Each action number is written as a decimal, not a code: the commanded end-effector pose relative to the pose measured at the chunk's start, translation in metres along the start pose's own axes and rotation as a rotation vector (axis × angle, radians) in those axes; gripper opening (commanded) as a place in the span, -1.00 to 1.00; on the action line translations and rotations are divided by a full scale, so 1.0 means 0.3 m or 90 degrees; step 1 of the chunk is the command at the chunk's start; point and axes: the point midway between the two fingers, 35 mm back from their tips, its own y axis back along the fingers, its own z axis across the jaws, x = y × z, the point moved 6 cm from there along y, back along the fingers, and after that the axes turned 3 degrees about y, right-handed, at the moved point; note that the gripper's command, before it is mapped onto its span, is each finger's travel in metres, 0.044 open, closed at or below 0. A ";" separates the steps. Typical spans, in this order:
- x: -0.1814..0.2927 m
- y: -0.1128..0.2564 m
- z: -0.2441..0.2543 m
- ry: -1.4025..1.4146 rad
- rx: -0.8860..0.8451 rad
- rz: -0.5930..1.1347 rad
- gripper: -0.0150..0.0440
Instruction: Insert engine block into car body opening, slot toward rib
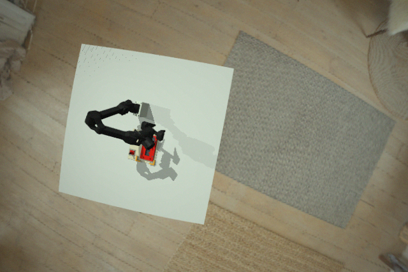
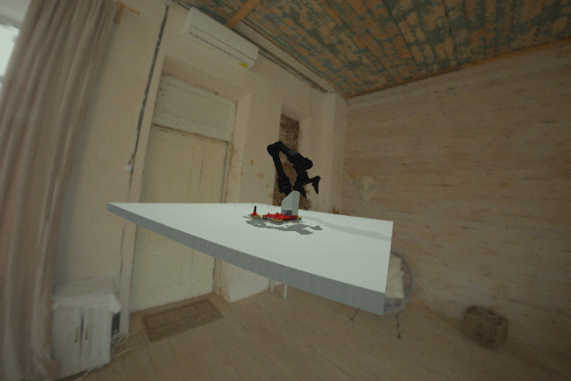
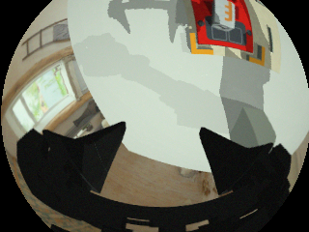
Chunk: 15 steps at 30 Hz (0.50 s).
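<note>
The red car body (image 1: 142, 156) (image 2: 275, 217) (image 3: 242, 14) lies on a cream base with yellow-orange corners. The engine block (image 2: 288, 211) (image 3: 221, 11), grey-white with orange marks, stands in the car body near its end toward the arm's base. How deep it sits and where its slot side faces cannot be told; the arm mostly covers it in the top view. My gripper (image 1: 159, 128) (image 2: 310, 194) (image 3: 163, 128) is wide open and empty. It hangs above the table, clear of the block and the car body.
A small red piece with a dark knob (image 1: 132, 152) (image 2: 254, 211) stands on the cream base beside the car body. The arm's grey pedestal (image 1: 145, 110) (image 2: 290, 202) (image 3: 252, 130) is close to the car body. The white table (image 1: 108, 176) (image 2: 322, 247) carries everything.
</note>
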 end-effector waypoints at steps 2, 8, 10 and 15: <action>-0.047 0.016 0.004 -0.118 0.017 -0.032 1.00; -0.092 0.030 0.001 -0.245 0.034 -0.069 1.00; -0.106 0.035 -0.001 -0.287 0.038 -0.081 1.00; -0.144 0.048 -0.005 -0.392 0.047 -0.115 1.00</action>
